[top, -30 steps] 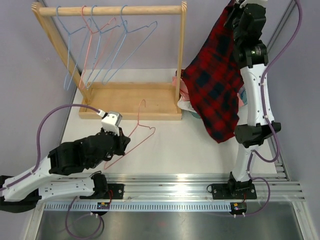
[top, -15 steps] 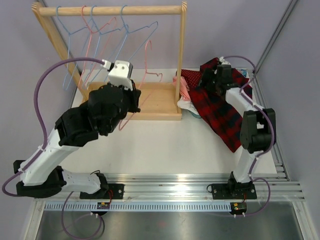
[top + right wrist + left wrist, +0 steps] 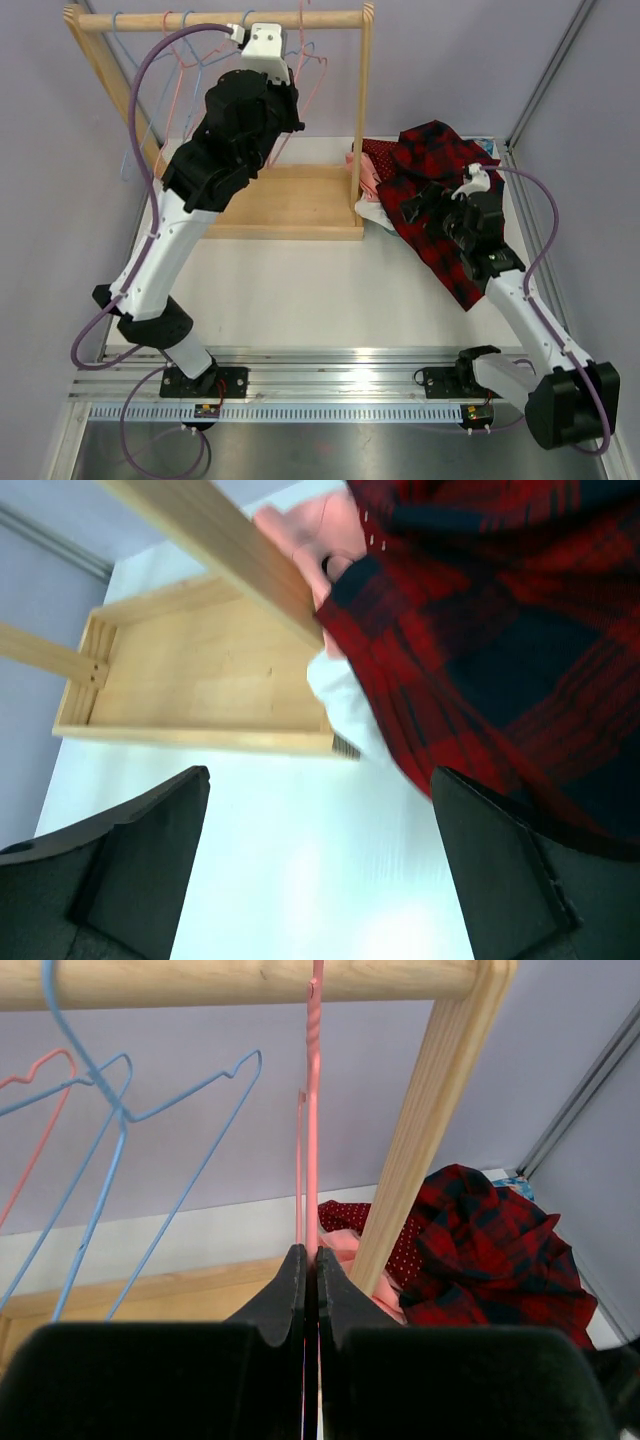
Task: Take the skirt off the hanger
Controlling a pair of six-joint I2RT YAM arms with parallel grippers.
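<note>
Skirt [image 3: 432, 148] is off the hanger [image 3: 313, 1110] imo, lying bunched on the table [image 3: 300, 290] right of the rack [image 3: 363, 120]. L gripper [image 3: 310, 1272] is pinching the bare hanger up at the rod [image 3: 200, 980]. R gripper [image 3: 320, 780] jaws spread wide, empty, near skirt. Basically done, just hang it & let go.

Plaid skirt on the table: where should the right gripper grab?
On the plaid skirt, probably the bunched folds at its far end, from straight above: they rise off the table, while the near tail lies flat with little to pinch.
</note>
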